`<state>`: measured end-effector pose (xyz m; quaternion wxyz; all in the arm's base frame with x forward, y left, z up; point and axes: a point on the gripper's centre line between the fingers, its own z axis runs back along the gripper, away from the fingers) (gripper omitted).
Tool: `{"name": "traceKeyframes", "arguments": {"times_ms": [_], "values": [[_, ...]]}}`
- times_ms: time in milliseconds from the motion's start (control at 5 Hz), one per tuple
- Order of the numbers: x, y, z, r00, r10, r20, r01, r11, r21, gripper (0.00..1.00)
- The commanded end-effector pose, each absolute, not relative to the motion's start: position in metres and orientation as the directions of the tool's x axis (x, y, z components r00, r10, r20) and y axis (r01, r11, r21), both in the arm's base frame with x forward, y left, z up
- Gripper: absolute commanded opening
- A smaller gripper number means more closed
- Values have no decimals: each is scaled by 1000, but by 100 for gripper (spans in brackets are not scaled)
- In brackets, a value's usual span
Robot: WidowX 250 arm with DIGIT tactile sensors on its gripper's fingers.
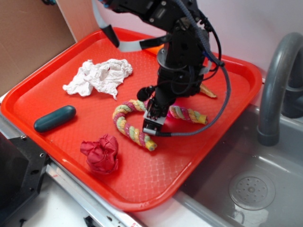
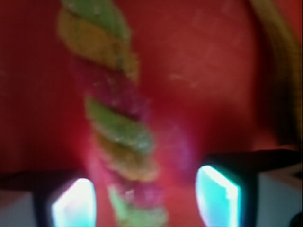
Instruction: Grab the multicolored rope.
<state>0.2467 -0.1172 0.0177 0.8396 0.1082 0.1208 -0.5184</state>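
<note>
While the claw (image 2: 147, 198) hangs low with its fingers (image 2: 218, 189) spread apart, the multicolored rope (image 2: 118, 127) runs between them on the red tray (image 1: 199, 156), closer to one finger than the other. Closing off-centre could roll the twisted cord sideways out of the grip. Dropping too far could jam the tips into the tray.

A red tray (image 1: 227, 80) holds white crumpled paper (image 1: 99, 76), a teal capsule (image 1: 54, 118) and a red cloth ball (image 1: 101, 153).

Black jointed arm (image 1: 182, 52) trailing black cables, ending in a dark hand (image 1: 152, 124).
</note>
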Motion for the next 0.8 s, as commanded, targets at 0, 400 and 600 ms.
{"name": "traceKeyframes", "arguments": {"times_ms": [0,400,600], "values": [[245,-114,28,515,-830,-216,854,518,49,0],[247,-102,49,685,-718,-123,728,666,163,0],[248,-88,98,846,-533,0,523,831,189,0]]}}
